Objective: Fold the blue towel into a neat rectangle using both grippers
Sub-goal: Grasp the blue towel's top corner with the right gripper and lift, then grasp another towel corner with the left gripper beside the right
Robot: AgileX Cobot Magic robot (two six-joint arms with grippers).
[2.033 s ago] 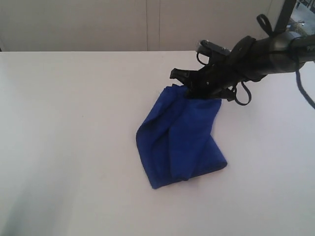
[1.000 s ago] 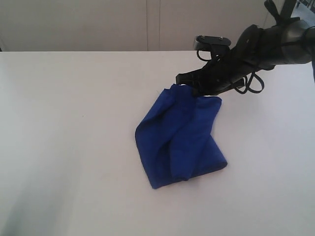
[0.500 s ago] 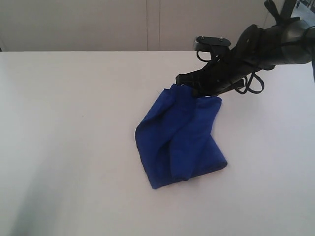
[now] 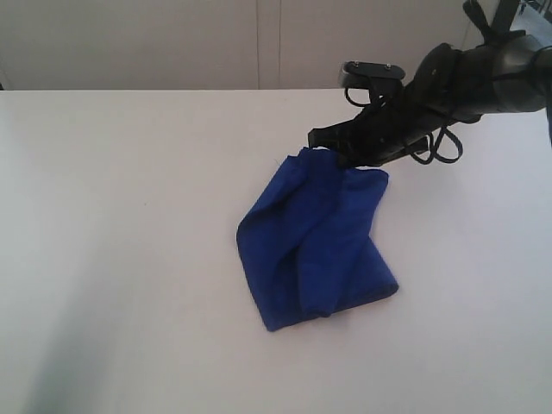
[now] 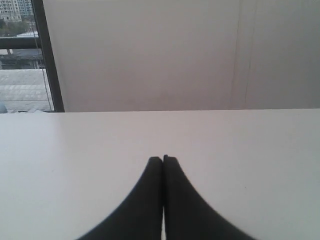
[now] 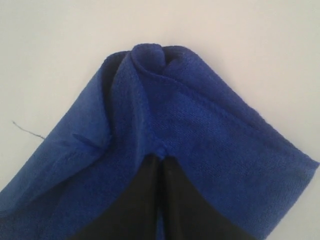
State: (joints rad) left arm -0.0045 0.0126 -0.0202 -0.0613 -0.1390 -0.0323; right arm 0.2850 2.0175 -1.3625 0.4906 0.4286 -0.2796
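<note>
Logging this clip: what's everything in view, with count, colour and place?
towel: one, deep blue, crumpled mid-table, far edge lifted
table: one, white, under everything
wall: one, pale grey panels, behind the table
window: one, dark frame, beside the wall in the left wrist view
right gripper: one, black, shut on the towel's far edge
left gripper: one, black, shut, holding nothing, over bare table
</note>
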